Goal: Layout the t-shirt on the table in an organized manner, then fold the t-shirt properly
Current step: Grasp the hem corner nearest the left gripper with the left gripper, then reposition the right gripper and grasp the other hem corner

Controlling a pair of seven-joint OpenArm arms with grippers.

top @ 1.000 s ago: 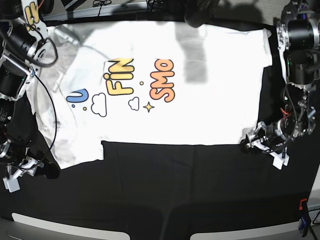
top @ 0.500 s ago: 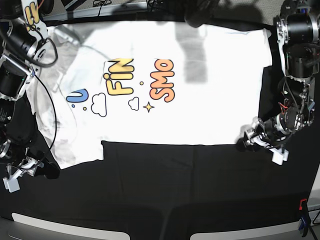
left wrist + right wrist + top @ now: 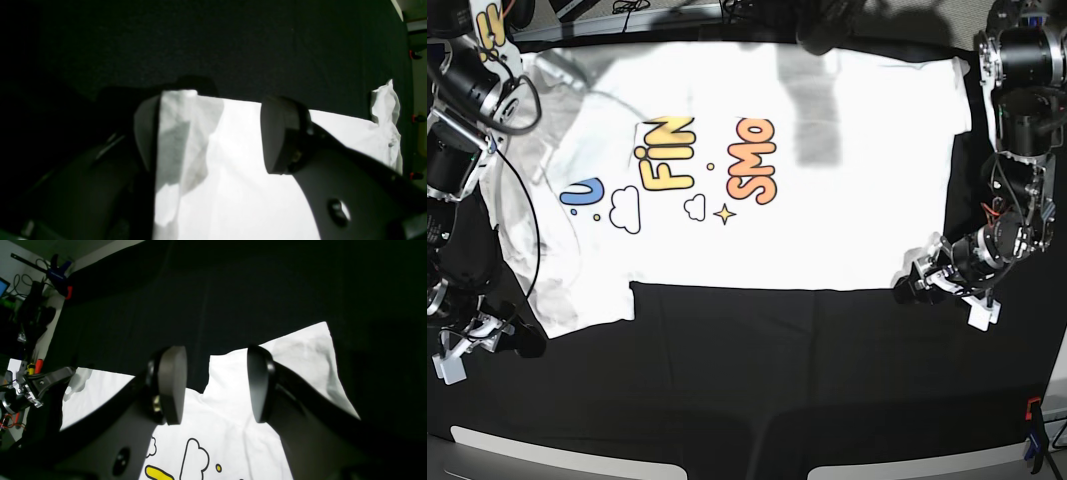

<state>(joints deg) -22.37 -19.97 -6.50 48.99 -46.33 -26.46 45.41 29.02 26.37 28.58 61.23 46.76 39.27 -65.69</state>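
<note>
The t-shirt (image 3: 757, 170) lies spread print-side up across the far half of the black worktop (image 3: 777, 380), its orange, yellow and blue lettering facing upward, one sleeve rumpled at the near corner beside the right arm. The left pincer (image 3: 910, 288) sits low at the shirt's near corner on the opposite side, jaws spread wide; in the left wrist view the white hem corner (image 3: 176, 133) lies between the two pads, with one pad just beside the folded edge and no pinch on the cloth. The right pincer (image 3: 512, 340) rests by the rumpled sleeve, its jaws parted and holding nothing, with the sleeve edge (image 3: 300, 350) showing beyond them.
</note>
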